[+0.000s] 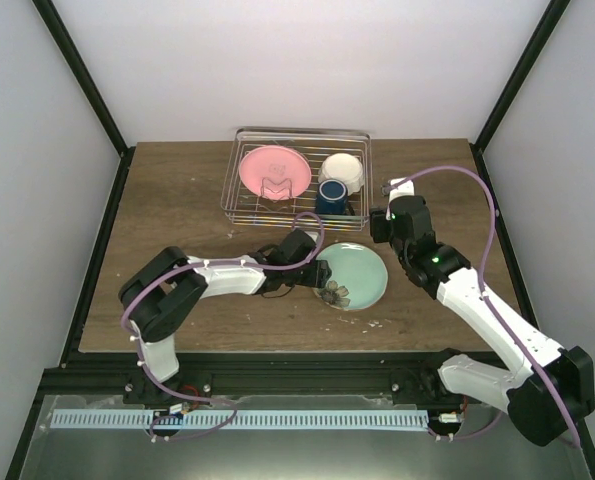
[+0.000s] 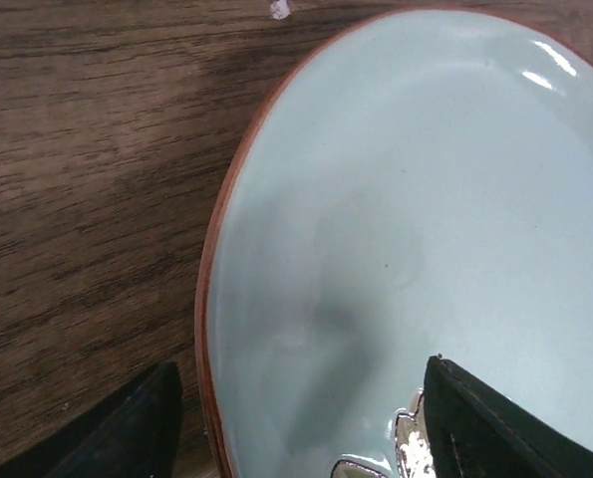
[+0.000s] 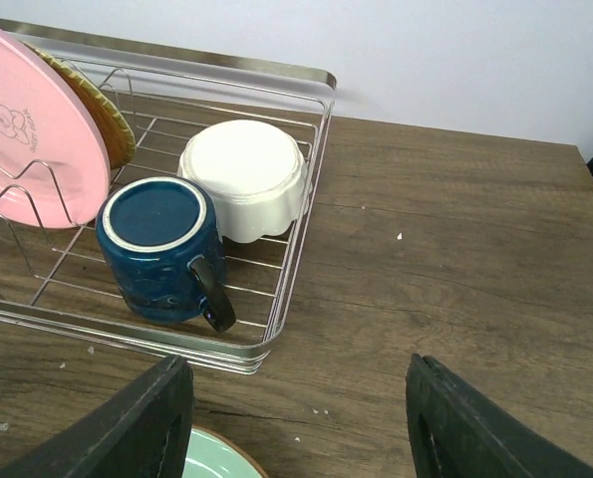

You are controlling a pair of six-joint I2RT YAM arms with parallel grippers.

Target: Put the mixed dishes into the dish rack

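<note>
The mint-green plate (image 1: 355, 277) lies flat on the table in front of the dish rack (image 1: 239, 205); its flower mark (image 1: 335, 293) faces me. My left gripper (image 1: 315, 272) is open and straddles the plate's left rim: one finger (image 2: 127, 428) is over the wood, the other (image 2: 505, 428) over the plate (image 2: 426, 229). The rack (image 3: 296, 229) holds the pink plate (image 3: 27, 129) upright, the yellow-lime plate (image 3: 95, 100) behind it, the upside-down blue mug (image 3: 161, 244) and the upside-down white bowl (image 3: 246, 174). My right gripper (image 3: 296, 428) is open and empty, right of the rack's front corner.
The rack stands at the back of the wooden table (image 1: 177, 200), near the white rear wall. Black frame posts (image 1: 77, 70) run along both sides. The green plate's edge (image 3: 211, 460) shows just below my right gripper's left finger.
</note>
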